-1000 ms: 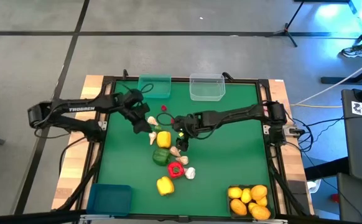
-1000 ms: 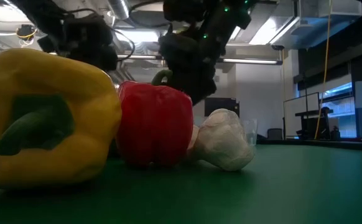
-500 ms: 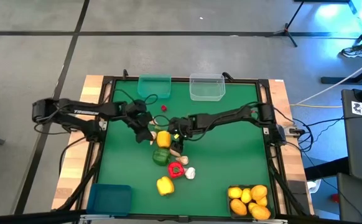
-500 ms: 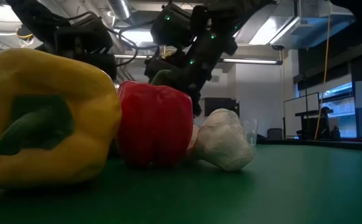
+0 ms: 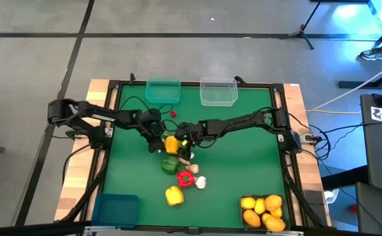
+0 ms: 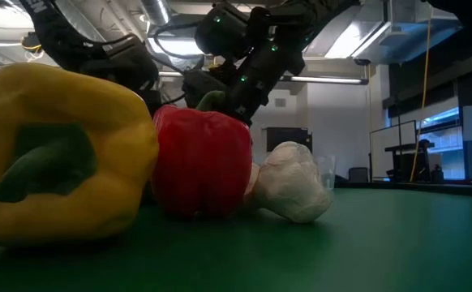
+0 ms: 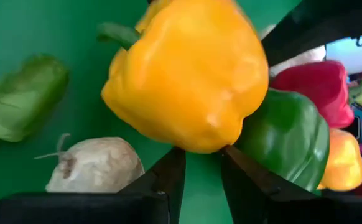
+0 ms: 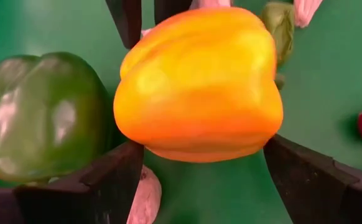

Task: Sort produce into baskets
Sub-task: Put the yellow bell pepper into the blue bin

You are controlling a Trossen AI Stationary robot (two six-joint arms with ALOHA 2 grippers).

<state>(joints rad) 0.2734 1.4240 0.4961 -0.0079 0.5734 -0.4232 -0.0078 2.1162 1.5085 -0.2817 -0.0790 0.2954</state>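
You are looking at both grippers crowding the same orange-yellow pepper (image 5: 171,145) in the middle of the green table (image 5: 243,157). The right gripper (image 8: 203,165) is straddling it with its jaws wide apart, one finger on each side, not yet pressing. The left gripper (image 7: 198,163) is sitting just on the pepper's far-left side with its jaws nearly together, nothing between them that you can see.

The risk you are facing is a clash: the two sets of fingers are working almost against each other, and closing the right one could pinch or knock the left.

The green pepper (image 8: 41,115) is lying right against the orange-yellow one, so a finger could be wedging between them and shoving the pile. A garlic bulb (image 7: 94,165) is resting just beside the left fingers and could roll off.

The pepper is round and glossy, so an off-centre squeeze is likely to squirt it out.

The teal basket (image 5: 163,90) and the clear basket (image 5: 218,92) are waiting at the far edge.
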